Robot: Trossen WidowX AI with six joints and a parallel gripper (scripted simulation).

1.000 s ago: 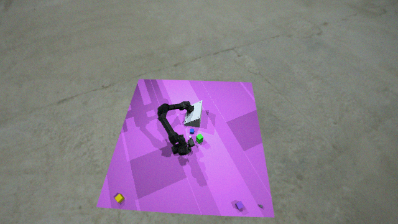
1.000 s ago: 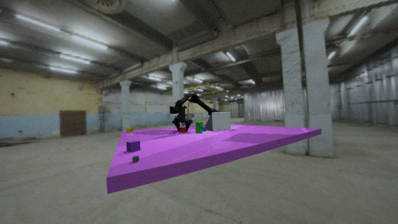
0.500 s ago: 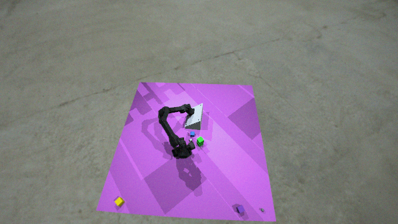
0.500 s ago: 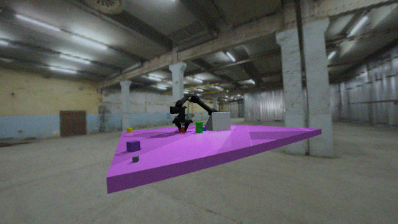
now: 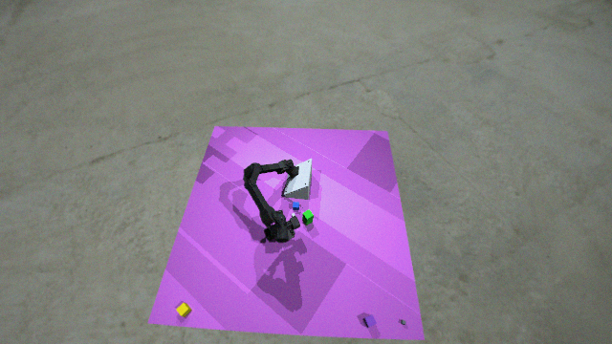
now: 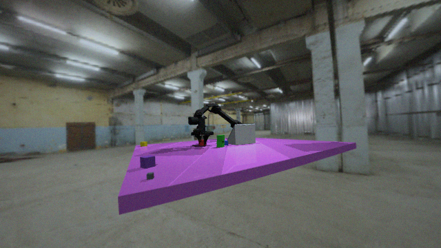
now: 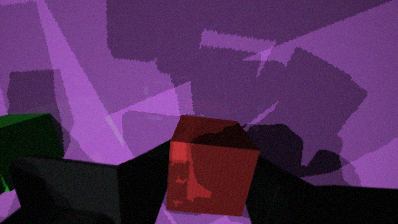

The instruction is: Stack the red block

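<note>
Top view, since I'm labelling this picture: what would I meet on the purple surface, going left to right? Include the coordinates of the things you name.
Yellow block [image 5: 184,310] [image 6: 143,144] → black robot arm [image 5: 259,199] [image 6: 225,115] → green tower [image 5: 308,217] [image 6: 220,140] [image 7: 25,140] → purple block [image 5: 369,321] [image 6: 147,162] → small grey block [image 5: 403,322] [image 6: 150,176]. Left out for overlap: blue block [image 5: 295,205] [image 6: 226,142], grey metallic wedge [image 5: 301,179] [image 6: 244,134].

Red block [image 6: 201,142] [image 7: 210,175] low in pincer [image 6: 202,139] [image 7: 206,146], green tower [image 5: 308,217] [image 6: 220,141] [image 7: 27,135] upright

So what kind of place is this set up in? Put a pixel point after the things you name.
Probably an old warehouse or disused factory hall: there are heavy pillars [image 6: 351,96], rows of strip lights [image 6: 83,65] under the ceiling beams, and a bare, cracked concrete floor [image 5: 478,215] [image 6: 241,213].
</note>
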